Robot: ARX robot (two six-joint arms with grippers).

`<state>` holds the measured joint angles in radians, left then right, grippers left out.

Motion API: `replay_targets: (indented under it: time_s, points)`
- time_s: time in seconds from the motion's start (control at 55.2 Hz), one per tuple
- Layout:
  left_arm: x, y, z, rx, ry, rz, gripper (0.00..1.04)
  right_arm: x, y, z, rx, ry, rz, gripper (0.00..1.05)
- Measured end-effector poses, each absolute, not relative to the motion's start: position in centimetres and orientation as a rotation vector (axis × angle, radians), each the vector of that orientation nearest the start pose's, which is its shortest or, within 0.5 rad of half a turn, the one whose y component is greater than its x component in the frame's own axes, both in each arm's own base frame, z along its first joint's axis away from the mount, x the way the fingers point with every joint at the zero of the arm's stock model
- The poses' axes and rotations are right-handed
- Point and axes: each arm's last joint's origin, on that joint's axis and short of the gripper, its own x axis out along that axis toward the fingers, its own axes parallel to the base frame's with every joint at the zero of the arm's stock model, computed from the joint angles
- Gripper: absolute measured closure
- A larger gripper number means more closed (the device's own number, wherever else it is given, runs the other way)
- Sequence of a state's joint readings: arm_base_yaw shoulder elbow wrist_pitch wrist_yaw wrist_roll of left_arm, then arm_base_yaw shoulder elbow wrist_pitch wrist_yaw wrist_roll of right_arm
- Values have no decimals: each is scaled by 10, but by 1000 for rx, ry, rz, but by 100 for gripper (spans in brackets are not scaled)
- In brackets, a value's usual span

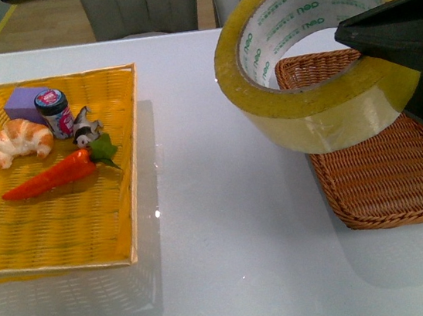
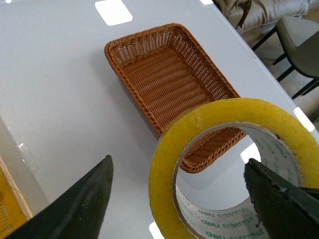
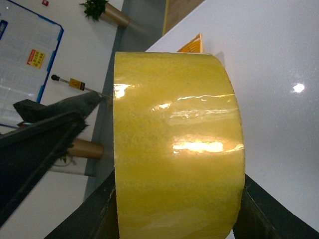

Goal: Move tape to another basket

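Note:
The tape [image 1: 321,104], a wide yellowish roll with a white core and green lettering, hangs in the air close to the front camera, over the left edge of the brown wicker basket [image 1: 401,180]. My right gripper [image 3: 177,209] is shut on the tape [image 3: 174,149], one finger on each side of its band. A black finger [image 1: 400,24] lies against its rim. My left gripper [image 2: 178,164] is open, with its jaws wide on either side of the tape [image 2: 164,169] and not gripping it. The basket [image 2: 169,69] lies empty below.
A flat yellow woven tray [image 1: 56,225] lies on the left of the white table. It holds a croissant [image 1: 20,140], a carrot [image 1: 54,175], a purple block [image 1: 24,101] and a small jar [image 1: 55,112]. Chairs [image 2: 299,45] stand past the table's edge.

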<state>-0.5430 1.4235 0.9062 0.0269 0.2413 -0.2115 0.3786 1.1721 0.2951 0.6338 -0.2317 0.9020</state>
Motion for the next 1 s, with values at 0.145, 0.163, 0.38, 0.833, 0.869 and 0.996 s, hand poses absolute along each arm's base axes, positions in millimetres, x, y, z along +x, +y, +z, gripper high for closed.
replay_targets:
  time_s: [0.145, 0.163, 0.38, 0.833, 0.869, 0.996]
  points:
    - [252, -145, 262, -150, 481, -693, 9, 196, 77, 174, 871, 483, 425, 57]
    - [252, -143, 263, -151, 473, -690, 9, 196, 76, 175, 875, 481, 424, 57]
    - [218, -85, 250, -47, -7, -27, 45, 202, 62, 174, 898, 469, 403, 57]
    - [161, -24, 195, -10, 5, -5, 103, 232, 32, 160, 936, 455, 302, 57]
    - [158, -22, 192, -9, 7, -7, 103, 234, 31, 158, 940, 453, 298, 57]
    - [150, -16, 187, -10, 7, -7, 103, 237, 29, 155, 946, 455, 285, 57]
